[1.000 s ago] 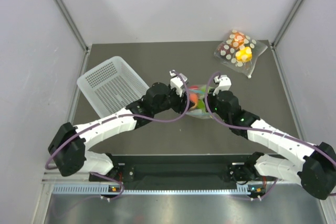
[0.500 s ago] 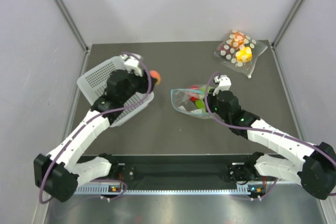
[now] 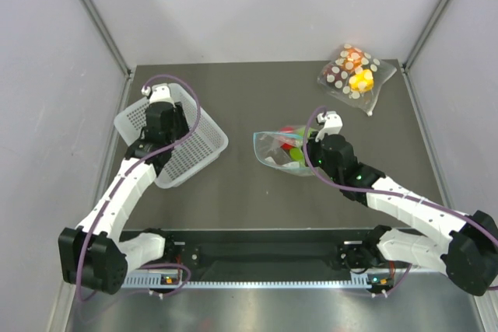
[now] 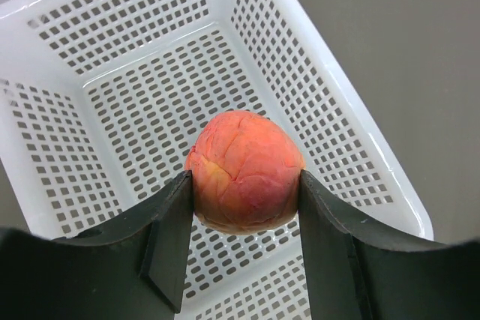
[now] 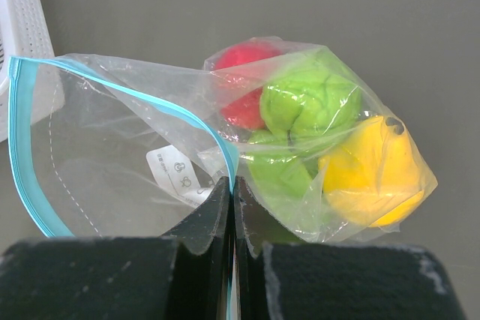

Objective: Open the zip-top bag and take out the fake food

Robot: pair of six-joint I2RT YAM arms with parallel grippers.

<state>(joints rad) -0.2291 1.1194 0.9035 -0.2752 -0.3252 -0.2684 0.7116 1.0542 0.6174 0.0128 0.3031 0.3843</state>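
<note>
The clear zip-top bag (image 3: 272, 148) lies mid-table with its teal-strip mouth gaping to the left. Inside the bag (image 5: 112, 148) sit a red fruit (image 5: 244, 61), a green fruit (image 5: 307, 103) and a yellow fruit (image 5: 371, 170) of the fake food. My right gripper (image 5: 231, 183) is shut on the teal strip at the bag's mouth, and in the top view this gripper (image 3: 315, 145) sits at the bag's right end. My left gripper (image 4: 244, 177) is opening around a peach-orange fruit (image 4: 244, 162), hanging above the inside of the white basket (image 4: 300, 73).
The white perforated basket (image 3: 194, 126) stands tilted at the table's left side. A polka-dot bag (image 3: 354, 71) with yellow and orange pieces lies at the back right corner. Grey walls enclose the table on three sides.
My left arm has swung away from the bag's mouth to the left, carrying the peach-orange fruit over the basket. The right gripper and the bag have stayed put.
</note>
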